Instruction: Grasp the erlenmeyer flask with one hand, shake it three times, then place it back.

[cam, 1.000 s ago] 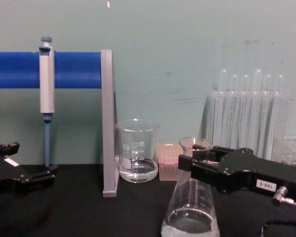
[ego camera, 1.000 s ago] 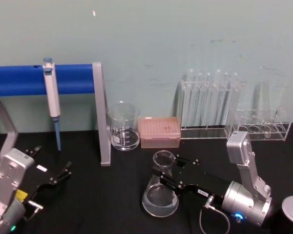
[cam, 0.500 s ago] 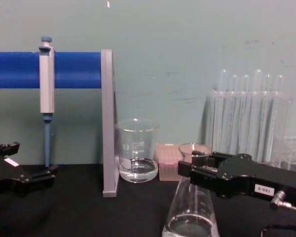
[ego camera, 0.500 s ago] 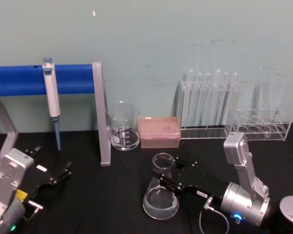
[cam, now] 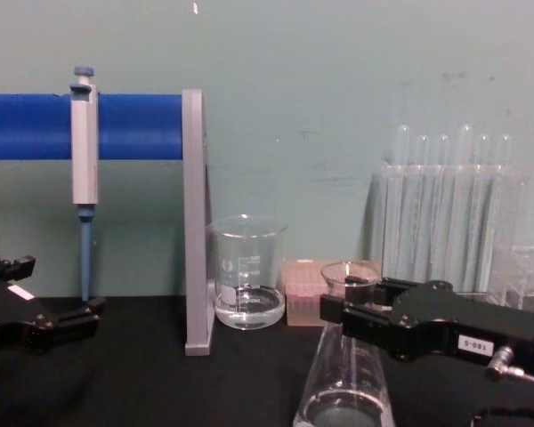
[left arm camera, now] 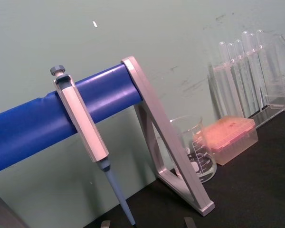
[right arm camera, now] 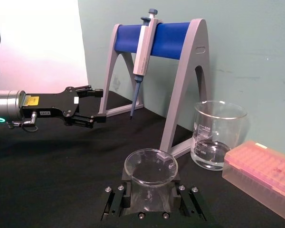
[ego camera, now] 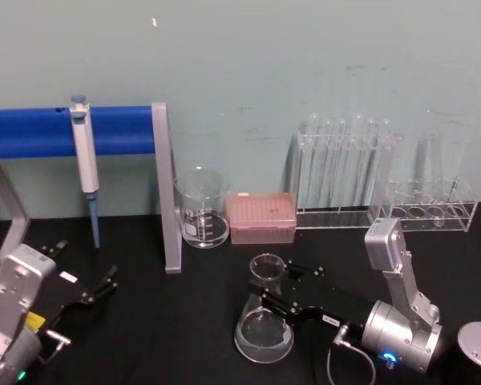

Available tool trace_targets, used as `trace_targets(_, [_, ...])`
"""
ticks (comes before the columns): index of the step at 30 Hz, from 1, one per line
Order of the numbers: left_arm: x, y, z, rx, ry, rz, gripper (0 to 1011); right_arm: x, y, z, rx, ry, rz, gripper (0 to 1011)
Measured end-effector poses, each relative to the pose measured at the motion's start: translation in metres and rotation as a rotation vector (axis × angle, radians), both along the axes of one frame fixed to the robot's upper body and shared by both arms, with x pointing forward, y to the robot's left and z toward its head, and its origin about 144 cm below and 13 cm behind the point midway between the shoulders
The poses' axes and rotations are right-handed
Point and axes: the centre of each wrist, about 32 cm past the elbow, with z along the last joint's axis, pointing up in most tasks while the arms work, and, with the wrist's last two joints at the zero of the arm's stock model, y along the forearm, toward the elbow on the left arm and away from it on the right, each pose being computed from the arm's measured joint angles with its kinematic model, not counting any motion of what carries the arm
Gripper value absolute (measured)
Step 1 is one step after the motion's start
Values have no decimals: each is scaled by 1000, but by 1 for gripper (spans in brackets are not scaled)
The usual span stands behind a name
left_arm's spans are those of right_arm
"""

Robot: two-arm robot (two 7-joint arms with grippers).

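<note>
Here, right claw (ego camera: 274, 294) level, clenched on erlenmeyer flask (ego camera: 263, 321) neck, left claw (ego camera: 104, 285) parked, released

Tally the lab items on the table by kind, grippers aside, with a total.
Erlenmeyer flask: 1, neck between the right gripper fingers
Beaker: 1
Pink tip box: 1
Pipette: 1, hanging on the blue stand
Pipette stand: 1
Clear test tube racks: 2, one with tubes, one lower rack
Total: 7

Both grippers are black and boxy: the right gripper (ego camera: 274, 293) carries a small white label, silver wrist and cable; the left gripper (ego camera: 104, 285) a yellow sticker.
</note>
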Motion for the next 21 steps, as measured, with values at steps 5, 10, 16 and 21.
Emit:
trace_targets(5, [0, 0, 0, 0, 0, 0, 1001, 0, 0, 0, -1, 7, 0, 450])
trace_targets(10, [0, 0, 0, 0, 0, 0, 1001, 0, 0, 0, -2, 9, 0, 450])
trace_targets(16, [0, 0, 0, 0, 0, 0, 1001, 0, 0, 0, -4, 10, 0, 450])
trace_targets(21, [0, 0, 0, 0, 0, 0, 1001, 0, 0, 0, -4, 10, 0, 450])
